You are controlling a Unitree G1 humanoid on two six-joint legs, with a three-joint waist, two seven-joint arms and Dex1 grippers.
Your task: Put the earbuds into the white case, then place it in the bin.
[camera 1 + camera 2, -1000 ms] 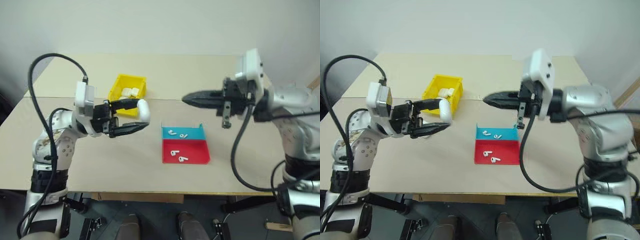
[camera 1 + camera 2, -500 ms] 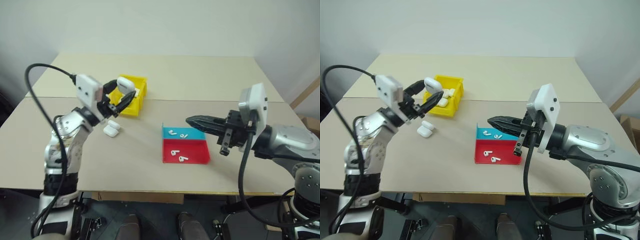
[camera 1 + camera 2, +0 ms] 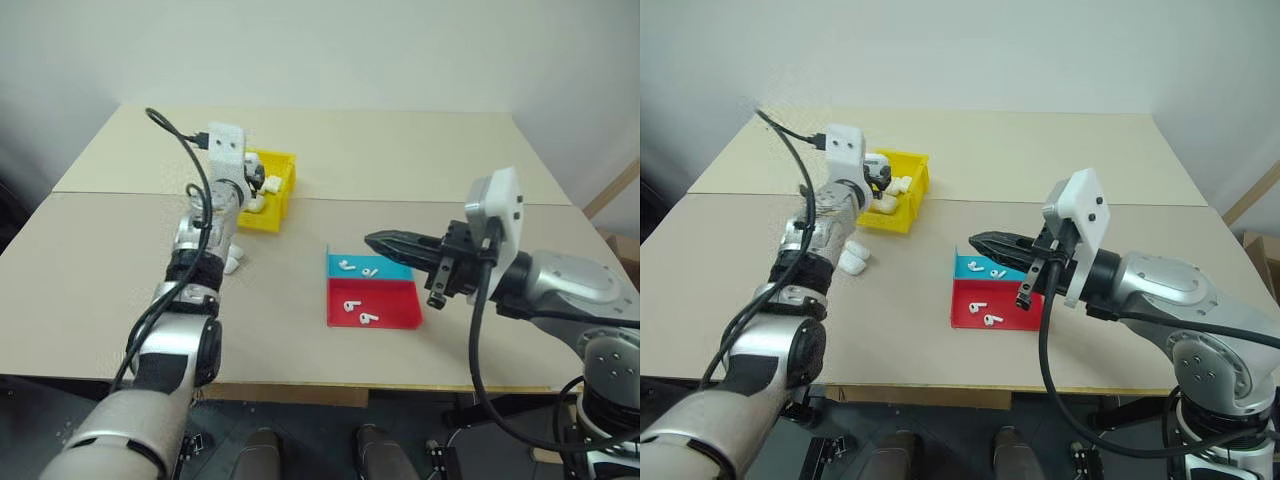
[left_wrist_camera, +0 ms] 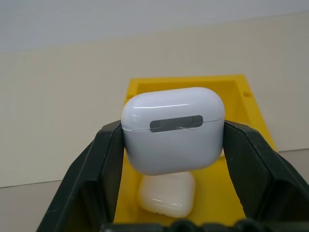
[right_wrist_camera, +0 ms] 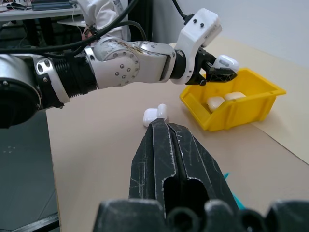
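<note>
The left gripper [image 4: 171, 145], clamped on the white case [image 4: 172, 129], has moved from in front of the bin [image 3: 268, 190] to above its opening. The right gripper [image 3: 372, 241] (fingers together) has come lower and now hangs over the blue-and-red tray [image 3: 372, 302].

You see the white case [image 4: 172, 129] in smooth, glossy plastic with soft highlights on its lid. The yellow bin [image 4: 239, 92] looks like hard moulded plastic with a slight sheen. The left end effector [image 4: 172, 159] has matt black plastic fingers; the right end effector [image 5: 173, 164] looks scuffed and scratched. The surface [image 3: 300, 150] is matt beige, like laminate.
</note>
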